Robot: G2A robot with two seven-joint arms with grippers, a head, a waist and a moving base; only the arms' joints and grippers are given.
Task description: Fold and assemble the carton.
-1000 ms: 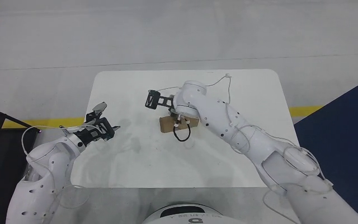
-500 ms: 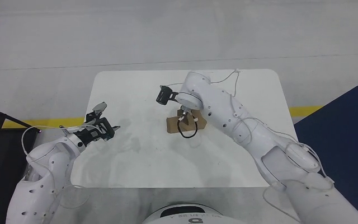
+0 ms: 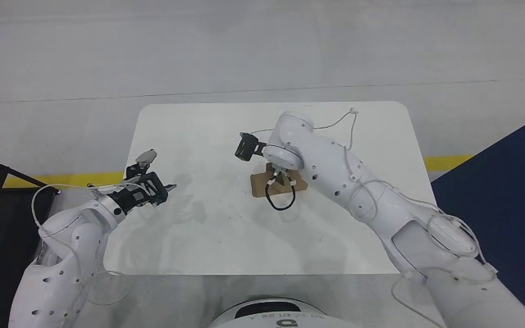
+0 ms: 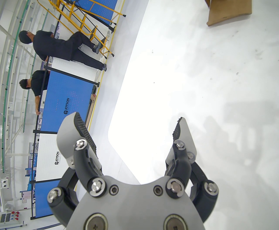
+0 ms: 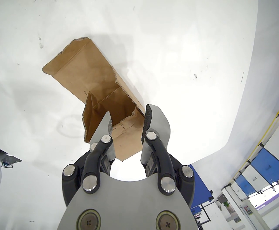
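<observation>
Top view: brown carton (image 3: 259, 185) is located near the middle of the white table (image 3: 205, 238), partly covered by the right arm's wrist. A black cable loop (image 3: 280, 199) is hung from that wrist and draped past the carton's near edge, clear of the table top.

Right wrist view: right gripper (image 5: 128, 112) is closed part-way on the carton (image 5: 87, 74). One end of the carton is pinched between the two fingers, one finger (image 5: 104, 126) set at the torn opening, the other against the outer edge. The pads are held apart by the cardboard between them. The carton is not assembled: one flap is spread out away from the gripper, edges are ragged and inner folds are exposed. Whether the far end is rested on the table or raised off it cannot be told.

Left wrist view: left gripper (image 4: 128, 118) is spread wide and nothing is held. It is positioned over the table's left side by a rounded corner, well apart from the carton (image 4: 228, 10), of which one curled end is seen across the bare table top.
</observation>
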